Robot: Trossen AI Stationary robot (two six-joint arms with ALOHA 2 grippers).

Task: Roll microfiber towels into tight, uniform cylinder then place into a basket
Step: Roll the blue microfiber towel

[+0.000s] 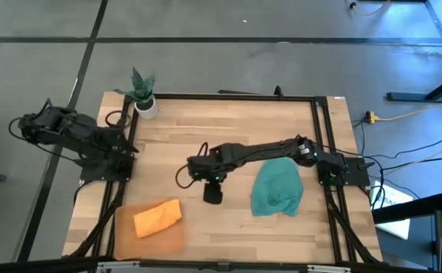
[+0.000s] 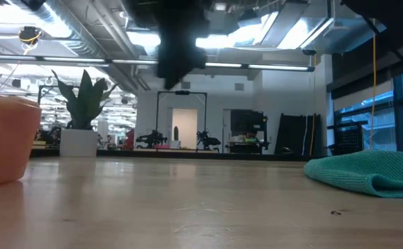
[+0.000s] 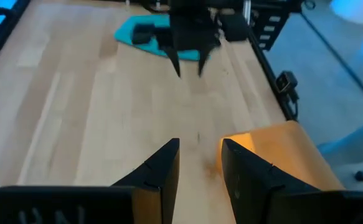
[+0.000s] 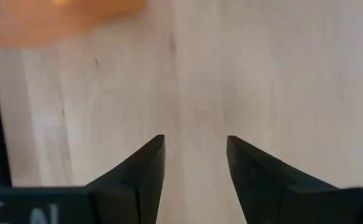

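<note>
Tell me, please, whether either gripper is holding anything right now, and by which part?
Nothing is held. The right gripper is open over bare table, and the left gripper is open at the table's left edge.

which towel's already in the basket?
The orange towel: it lies bunched in the basket at the table's front-left corner. The teal towel lies crumpled on bare wood on the right side, outside it.

Orange towel (image 1: 158, 218): rolled-ish bundle, lying tilted inside basket (image 1: 126, 239), at 7 o'clock of surface. Teal towel (image 1: 277, 188): crumpled, unrolled heap flat on wood at 4 o'clock, well apart from basket. Basket: shallow, orange-tan, rounded corners.
</note>
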